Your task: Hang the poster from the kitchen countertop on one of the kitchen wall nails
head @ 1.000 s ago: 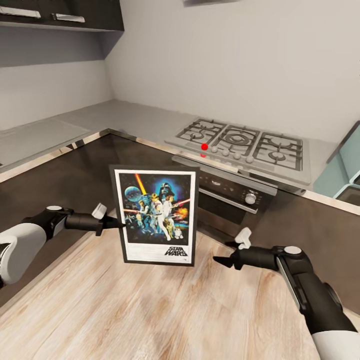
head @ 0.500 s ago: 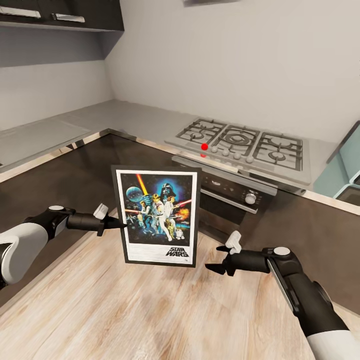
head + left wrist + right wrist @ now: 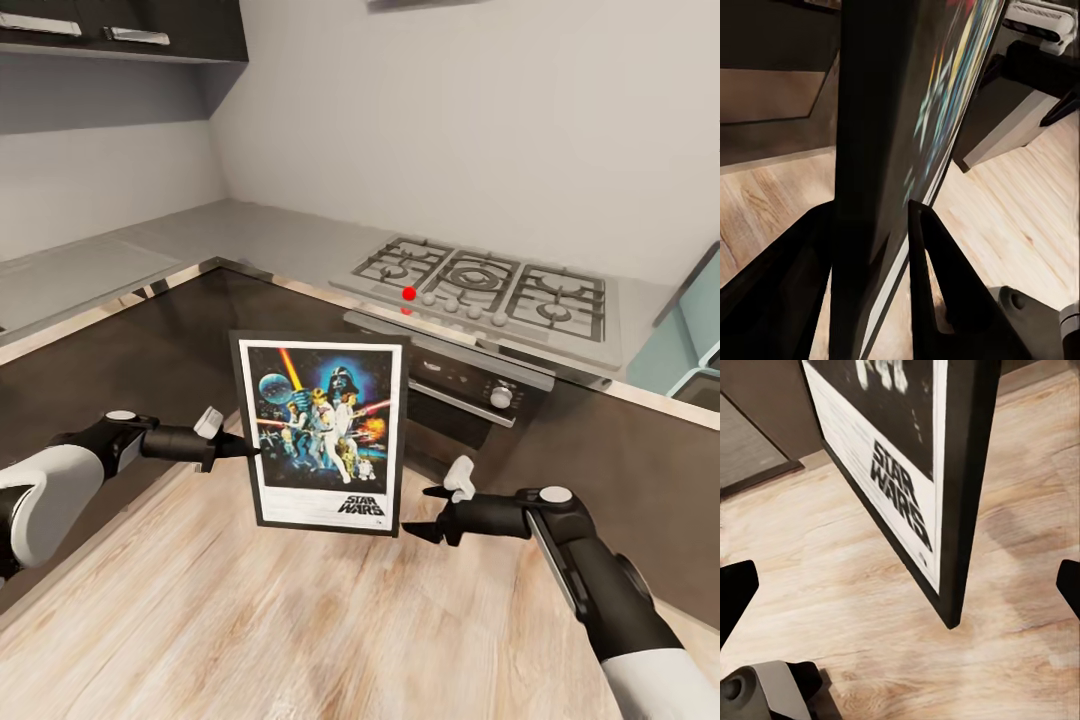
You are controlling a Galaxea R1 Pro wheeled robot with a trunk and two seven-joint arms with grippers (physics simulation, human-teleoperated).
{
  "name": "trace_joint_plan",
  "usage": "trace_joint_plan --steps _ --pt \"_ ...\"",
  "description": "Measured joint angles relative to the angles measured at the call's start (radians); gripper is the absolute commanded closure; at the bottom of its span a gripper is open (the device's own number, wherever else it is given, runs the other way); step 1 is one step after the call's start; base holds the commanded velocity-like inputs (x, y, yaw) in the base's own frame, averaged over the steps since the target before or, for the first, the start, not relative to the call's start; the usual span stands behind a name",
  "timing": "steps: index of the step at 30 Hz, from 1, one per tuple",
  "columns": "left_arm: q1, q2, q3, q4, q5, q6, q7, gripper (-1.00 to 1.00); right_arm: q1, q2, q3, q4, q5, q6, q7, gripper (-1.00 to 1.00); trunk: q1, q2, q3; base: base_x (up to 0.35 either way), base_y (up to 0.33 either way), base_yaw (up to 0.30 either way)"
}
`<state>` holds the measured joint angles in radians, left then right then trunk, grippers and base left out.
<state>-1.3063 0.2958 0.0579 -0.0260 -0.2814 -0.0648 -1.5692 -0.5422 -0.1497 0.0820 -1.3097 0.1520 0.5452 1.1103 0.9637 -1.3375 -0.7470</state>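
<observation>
nearest, right gripper spread wide beside the poster's lower right corner, left gripper clamped on its left edge above the wood floor, best kept upright and steadied from both sides before lifting toward the far wall.

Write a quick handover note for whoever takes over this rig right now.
Left gripper: shut on the poster's left edge, holding it upright in the air above the wood floor.
Right gripper: open, empty, near the poster's lower right corner.
Done: poster is off the kitchen countertop.
Left: find a wall nail and hang the poster on it.
</observation>
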Motion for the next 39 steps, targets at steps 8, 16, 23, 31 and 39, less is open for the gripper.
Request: trace_joint_plan --steps 8,16,23,31,39 --pt "0.000 -0.013 0.000 0.000 0.000 -0.001 0.000 1.00 -0.002 0.001 0.000 0.017 0.000 -0.001 0.001 -1.00 0.000 0.000 0.000 0.000 0.000 0.000" --pt "0.000 -0.014 0.000 0.000 0.000 -0.001 0.000 1.00 -0.013 0.001 0.000 0.061 0.001 -0.057 0.000 -1.00 0.000 0.000 0.000 0.000 0.000 0.000" --pt "0.000 -0.014 0.001 0.000 0.000 -0.002 0.000 1.00 -0.047 0.001 -0.001 0.133 0.000 -0.086 0.001 -1.00 0.000 0.000 0.000 0.000 0.000 0.000" --pt "0.000 -0.014 0.001 0.000 0.000 -0.003 0.000 1.00 -0.052 0.001 -0.001 0.144 0.000 -0.089 0.001 -1.00 0.000 0.000 0.000 0.000 0.000 0.000" --pt "0.000 -0.014 0.001 0.000 0.000 -0.003 0.000 1.00 -0.053 0.001 -0.001 0.149 -0.008 -0.089 0.001 -1.00 0.000 0.000 0.000 0.000 0.000 0.000"
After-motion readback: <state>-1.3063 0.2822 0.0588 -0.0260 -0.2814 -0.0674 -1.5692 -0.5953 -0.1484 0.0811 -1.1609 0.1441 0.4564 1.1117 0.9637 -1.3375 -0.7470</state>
